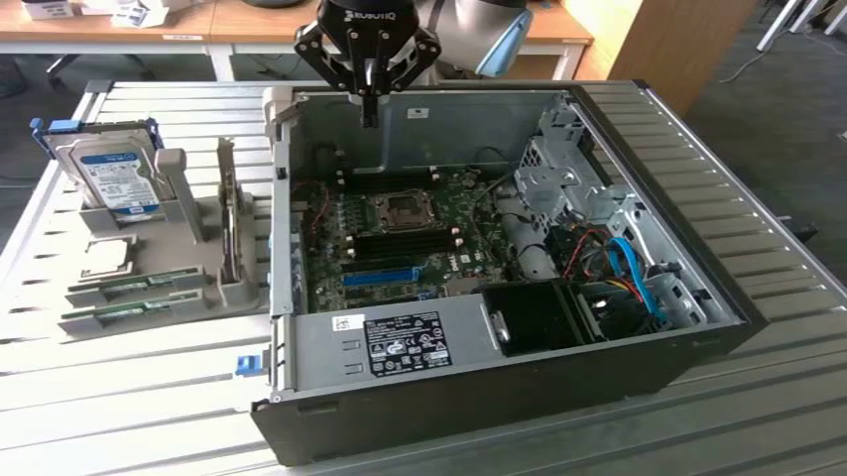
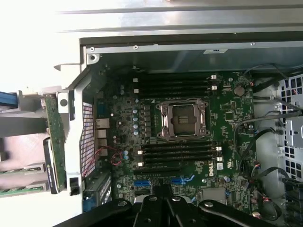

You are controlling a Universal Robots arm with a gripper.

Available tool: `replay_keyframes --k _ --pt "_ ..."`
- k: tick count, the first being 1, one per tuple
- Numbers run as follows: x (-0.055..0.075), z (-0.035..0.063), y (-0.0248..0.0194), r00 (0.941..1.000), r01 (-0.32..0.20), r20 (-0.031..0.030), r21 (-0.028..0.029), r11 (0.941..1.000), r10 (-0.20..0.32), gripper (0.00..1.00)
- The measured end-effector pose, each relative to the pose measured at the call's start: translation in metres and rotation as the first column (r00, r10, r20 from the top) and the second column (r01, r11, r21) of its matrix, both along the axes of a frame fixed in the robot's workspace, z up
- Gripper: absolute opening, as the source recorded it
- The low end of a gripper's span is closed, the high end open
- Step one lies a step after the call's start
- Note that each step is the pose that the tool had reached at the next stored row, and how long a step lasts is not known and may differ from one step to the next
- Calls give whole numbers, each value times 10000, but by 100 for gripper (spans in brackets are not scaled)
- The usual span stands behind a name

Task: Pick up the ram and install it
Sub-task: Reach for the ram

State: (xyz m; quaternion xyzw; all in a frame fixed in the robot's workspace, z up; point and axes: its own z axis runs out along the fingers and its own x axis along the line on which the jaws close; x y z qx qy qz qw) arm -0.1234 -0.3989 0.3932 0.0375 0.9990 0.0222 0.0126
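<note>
1. Arm above gripper (image 1: 369, 117) is cut off by the frame edge in ext. view.
2. Wrist view: gripper (image 2: 161, 201) appears as dark linkage, partly cut off by the frame edge. Surfaces outside PC case (image 2: 75, 156) are washed out by glare, so detail there is hard to read.
3. Inside PC case (image 1: 437, 416), toward ext. view's right, a black fan shroud (image 1: 537, 312) and blue/orange cables (image 1: 622, 263) cover whatever sits beneath them.
4. Label text on ram (image 1: 137, 288) is too small to read. In wrist view, ram (image 2: 23, 169) is cut off by the frame edge.
5. Gripper state: clenched, fingers pressed together w/ no part btwn them.
6. Gripper pos.: hangs fingers-down over the case's far wall, above the open interior. Wrist view looks onto mobo (image 2: 227, 113), CPU socket (image 2: 182, 118) and black DIMM slots (image 2: 177, 153).
7. Ram pos.: outside the case, lying flat in grey holder (image 1: 179, 193) just beside the case wall on ext. view's left. A second stick (image 1: 126, 315) lies parallel, next to it.
8. HDD (image 1: 117, 174) stands upright in the same holder.
9. Ram vs. gripper: well apart, no contact. The case wall stands btwn them.
</note>
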Motion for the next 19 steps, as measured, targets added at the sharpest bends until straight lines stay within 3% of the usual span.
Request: replay_keyframes --k 19 --pt "-317 -4 0 10000 -2 -2 -3 10000 2 11"
